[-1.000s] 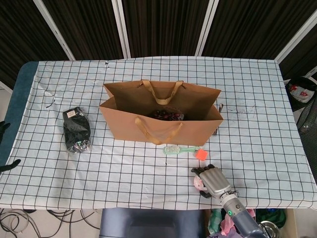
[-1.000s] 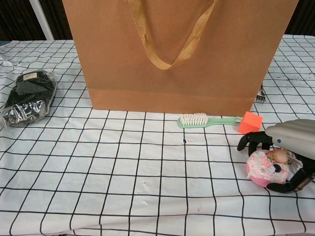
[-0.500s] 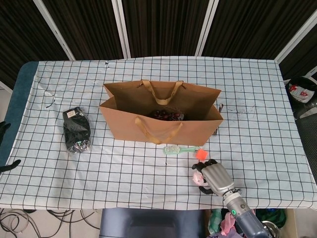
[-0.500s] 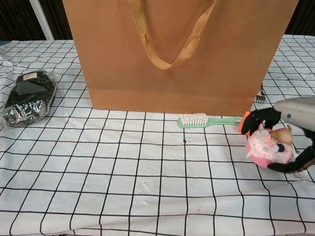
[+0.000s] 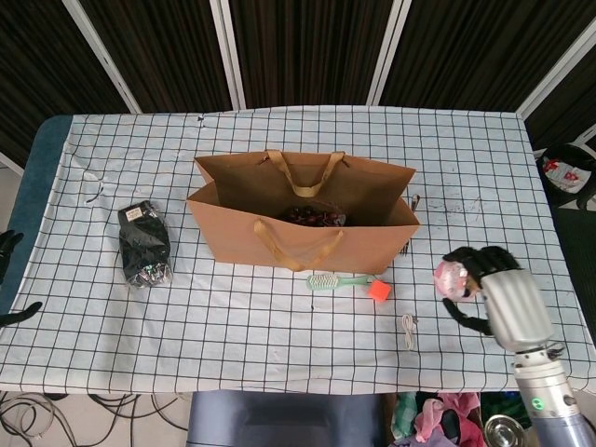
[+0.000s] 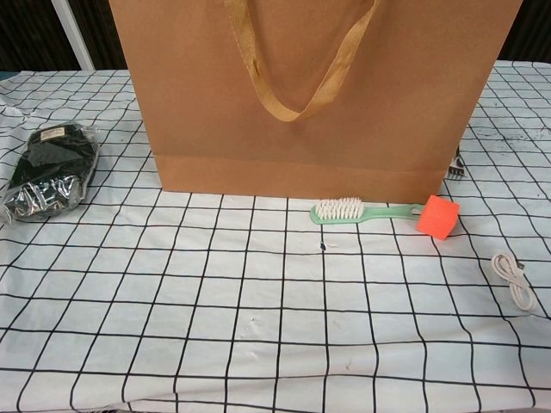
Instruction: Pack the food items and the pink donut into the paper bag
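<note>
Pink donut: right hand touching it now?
Touching. In the head view the right hand has its dark fingers curled around the pink donut, holding it above the tablecloth.

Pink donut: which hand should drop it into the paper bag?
The right hand: it grips the pink donut right of the paper bag. The left hand sits at the far left edge.

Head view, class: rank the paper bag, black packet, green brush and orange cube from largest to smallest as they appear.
1. paper bag
2. black packet
3. green brush
4. orange cube

All sit at similar depth, so the order is clear.
</note>
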